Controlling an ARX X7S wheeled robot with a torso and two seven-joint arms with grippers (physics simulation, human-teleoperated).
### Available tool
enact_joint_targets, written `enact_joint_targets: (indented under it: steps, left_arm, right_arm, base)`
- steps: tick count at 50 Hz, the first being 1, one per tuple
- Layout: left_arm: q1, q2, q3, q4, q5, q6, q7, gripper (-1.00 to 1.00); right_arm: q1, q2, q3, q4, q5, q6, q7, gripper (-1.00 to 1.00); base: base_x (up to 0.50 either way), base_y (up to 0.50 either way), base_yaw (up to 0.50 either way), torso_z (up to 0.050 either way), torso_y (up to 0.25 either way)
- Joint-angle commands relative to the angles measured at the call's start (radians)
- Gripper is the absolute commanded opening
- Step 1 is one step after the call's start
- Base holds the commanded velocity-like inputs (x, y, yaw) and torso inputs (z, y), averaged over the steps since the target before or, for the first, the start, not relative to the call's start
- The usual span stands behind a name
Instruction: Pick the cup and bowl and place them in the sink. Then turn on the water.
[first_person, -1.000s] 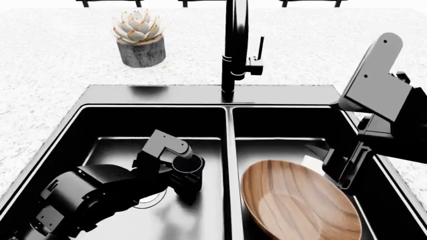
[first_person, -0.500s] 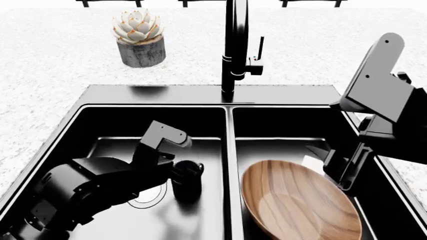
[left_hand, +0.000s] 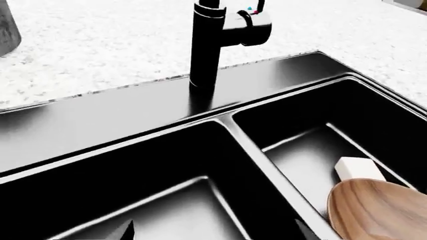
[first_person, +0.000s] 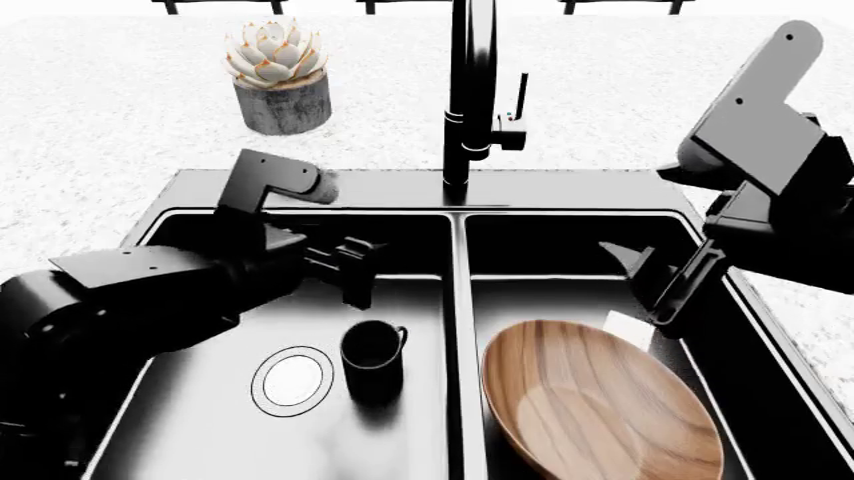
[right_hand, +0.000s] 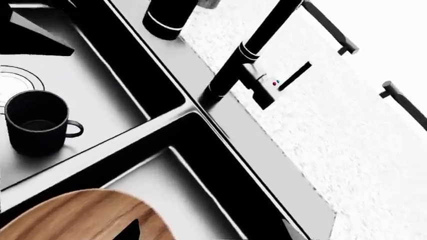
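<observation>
Cup: upright in left basin of sink, beside drain
Bowl: fills right basin
Left gripper: empty, jaws apart; above cup
Right gripper: fingers spread, empty

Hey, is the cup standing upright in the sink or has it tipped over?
Upright. The cup stands on the floor of the sink's left basin, open mouth up, handle to one side, beside the round drain.

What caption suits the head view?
Small matte black mug and wide wooden bowl sit in separate basins of black double sink.
</observation>
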Motion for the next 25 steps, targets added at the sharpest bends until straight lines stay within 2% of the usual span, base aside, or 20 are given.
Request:
enact_joint_targets:
  steps: [1, 10, 14, 25]
  left_arm:
    - [-0.081, -0.032, -0.07, 0.006, -0.021, -0.005, -0.045, 1.0]
    - [-0.194, -0.012, -0.071, -0.076, 0.049, 0.034, -0.066, 1.0]
    - [-0.262, 0.011, -0.065, -0.133, 0.101, 0.074, -0.072, 1.0]
    - [-0.505, 0.122, 0.009, -0.457, 0.301, 0.245, -0.02, 1.0]
  right_arm:
    - [-0.026, -0.148, 0.069, 0.189, -0.079, -0.069, 0.147, 1.0]
    - [-0.051, -0.301, 0.08, 0.455, -0.229, -0.295, 0.255, 1.0]
    - [0.006, -0.377, 0.074, 0.61, -0.281, -0.382, 0.266, 1.0]
    - [0.115, -0.571, 0.063, 1.074, -0.4, -0.699, 0.275, 1.0]
  base:
    - [0.0, 0.0, 0.0, 0.0, 0.0]
    - [0.0, 0.0, 0.0, 0.0, 0.0]
    - [0.0, 0.0, 0.0, 0.0, 0.0]
    - [0.0, 0.0, 0.0, 0.0, 0.0]
